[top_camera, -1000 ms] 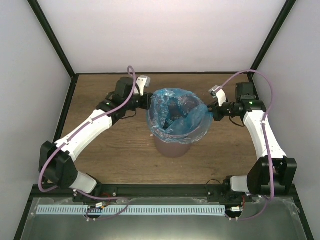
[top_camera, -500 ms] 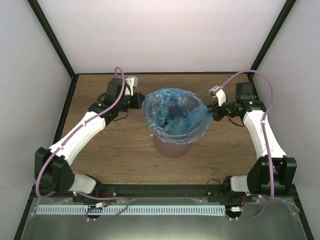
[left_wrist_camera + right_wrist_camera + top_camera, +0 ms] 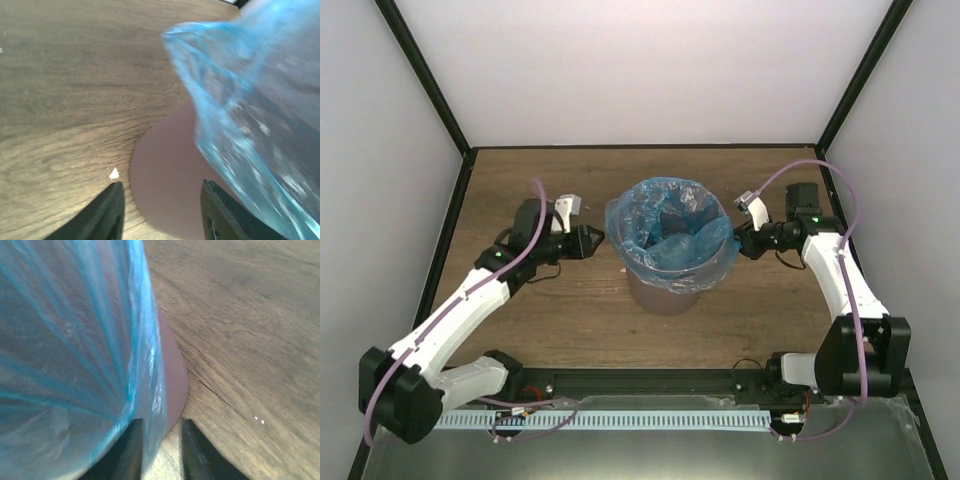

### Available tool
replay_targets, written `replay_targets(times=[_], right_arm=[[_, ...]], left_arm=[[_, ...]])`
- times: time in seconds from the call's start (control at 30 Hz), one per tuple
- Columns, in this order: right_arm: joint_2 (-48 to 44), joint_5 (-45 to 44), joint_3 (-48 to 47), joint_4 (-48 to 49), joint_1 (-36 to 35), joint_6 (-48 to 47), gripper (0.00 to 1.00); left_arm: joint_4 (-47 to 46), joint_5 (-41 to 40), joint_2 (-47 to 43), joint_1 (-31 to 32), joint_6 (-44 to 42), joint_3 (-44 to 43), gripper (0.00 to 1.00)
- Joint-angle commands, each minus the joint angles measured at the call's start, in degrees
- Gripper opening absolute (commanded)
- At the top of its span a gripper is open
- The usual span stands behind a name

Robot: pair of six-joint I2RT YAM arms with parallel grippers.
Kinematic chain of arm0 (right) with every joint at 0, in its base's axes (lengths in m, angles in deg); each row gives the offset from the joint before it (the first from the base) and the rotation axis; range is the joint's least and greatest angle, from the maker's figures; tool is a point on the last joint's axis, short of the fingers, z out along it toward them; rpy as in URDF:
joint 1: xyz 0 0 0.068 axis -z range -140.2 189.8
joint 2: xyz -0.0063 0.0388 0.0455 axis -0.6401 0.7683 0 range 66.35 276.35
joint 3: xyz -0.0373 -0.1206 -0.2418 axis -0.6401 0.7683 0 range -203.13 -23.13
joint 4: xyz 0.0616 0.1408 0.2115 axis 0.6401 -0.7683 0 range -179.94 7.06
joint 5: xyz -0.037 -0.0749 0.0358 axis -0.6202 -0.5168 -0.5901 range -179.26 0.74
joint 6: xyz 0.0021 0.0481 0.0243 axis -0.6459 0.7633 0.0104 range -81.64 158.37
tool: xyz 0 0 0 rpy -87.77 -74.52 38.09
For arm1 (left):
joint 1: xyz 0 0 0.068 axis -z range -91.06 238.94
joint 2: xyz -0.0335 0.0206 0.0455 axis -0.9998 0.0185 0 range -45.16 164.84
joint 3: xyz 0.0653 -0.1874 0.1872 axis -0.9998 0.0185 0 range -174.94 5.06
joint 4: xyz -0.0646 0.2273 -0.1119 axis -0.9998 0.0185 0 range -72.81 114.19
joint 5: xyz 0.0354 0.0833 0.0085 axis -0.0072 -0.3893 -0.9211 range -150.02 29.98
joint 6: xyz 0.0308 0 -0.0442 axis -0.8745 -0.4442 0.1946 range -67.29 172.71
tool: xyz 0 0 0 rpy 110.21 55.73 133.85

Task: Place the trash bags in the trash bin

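Top external view: the trash bin [image 3: 665, 295] stands upright near the middle of the surface [image 3: 570, 330]. The trash bag [image 3: 670, 225] sits inside it, its mouth spread open and folded outward over the rim all round. Crumpled film lies loose in the interior. The left claw [image 3: 592, 241] is beside the bin on its left, apart from the film. The right claw [image 3: 738, 243] is at the bag's right edge.

Left wrist view: the jaws stand partly open with nothing between them. The mauve wall of the bin shows through the gap, and the blue overhang hangs above and to the right, not touching either finger.

Right wrist view: the jaws stand only slightly apart. The folded edge of the bag runs down into the narrow gap between them. Whether the fingers pinch the film or merely flank it cannot be told.

Task status, as a judgement: the bag is in the bin, so the main step appears done. What remains is for the right claw to clear the film and for both arms to retract.
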State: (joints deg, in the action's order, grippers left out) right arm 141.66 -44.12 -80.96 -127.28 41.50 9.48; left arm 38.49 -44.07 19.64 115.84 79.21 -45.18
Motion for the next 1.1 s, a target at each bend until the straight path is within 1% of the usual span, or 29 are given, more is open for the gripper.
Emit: replay_targets(times=[0.0,0.03,0.07,0.13,0.2,0.3,0.4,0.5,0.57,0.6,0.67,0.73,0.9,1.07], right_arm=[[-6.32,-4.54,-0.76,-2.81,0.95,-3.2,0.28],[-7.53,-5.75,-0.6,-3.64,1.61,-4.19,0.34],[-8.56,-6.83,-0.3,-4.45,2.55,-5.41,0.38],[-10.51,-8.3,0.25,-6.16,4.94,-8.05,0.45],[-11.54,-9.14,0.43,-8.27,7.65,-11.17,0.47],[-13.26,-8.65,-0.18,-12.15,10.99,-15.03,0.48],[-14.96,-7.16,-1.7,-15.83,11.75,-15.81,0.49],[-15.67,-3.53,-4.02,-19.94,11.75,-15.45,0.51],[-15.11,-1.44,-5.93,-22.38,11.75,-15.02,0.58],[-14.81,-0.59,-6.77,-22.98,11.68,-14.23,0.64],[-14.69,1.21,-8.06,-23.06,11.69,-12.54,0.74],[-14.64,3.46,-9.14,-23.02,11.73,-11.28,0.81],[-12.18,9.99,-11.76,-23.81,11.75,-7.98,0.82],[-11.48,13.27,-10.28,-20.84,11.68,-5.32,0.79]], left_arm=[[5.75,-1.12,-7.09,0.09,-2.1,-0.01,0.49],[6.87,-2.05,-8.99,0.1,-2.53,-0.01,0.53],[7.71,-2.74,-10.95,0.03,-3.15,-0.11,0.57],[8.34,-1.43,-14.04,0.14,-5.35,-0.16,0.6],[8.49,-0.37,-16.12,0.11,-5.29,0.04,0.64],[8.83,0.49,-15.87,0.08,-1.46,-0.2,0.66],[7.2,3.01,-14.37,0.14,3.87,-0.75,0.66],[4.42,0.98,-14.25,0.11,7.86,-1.22,0.67],[2.33,-0.08,-13.72,0.08,9.94,-1.29,0.67],[1.17,0.0,-13.11,0.11,11.03,-1.15,0.67],[-2.13,1.79,-11.34,0.17,12.98,-0.38,0.66],[-5.56,3.6,-10.33,0.12,15.9,0.9,0.65],[-11.06,5.31,-9.5,0.25,18.94,2.96,0.65],[-11.74,6.2,-7.6,0.73,18.86,2.84,0.64]])
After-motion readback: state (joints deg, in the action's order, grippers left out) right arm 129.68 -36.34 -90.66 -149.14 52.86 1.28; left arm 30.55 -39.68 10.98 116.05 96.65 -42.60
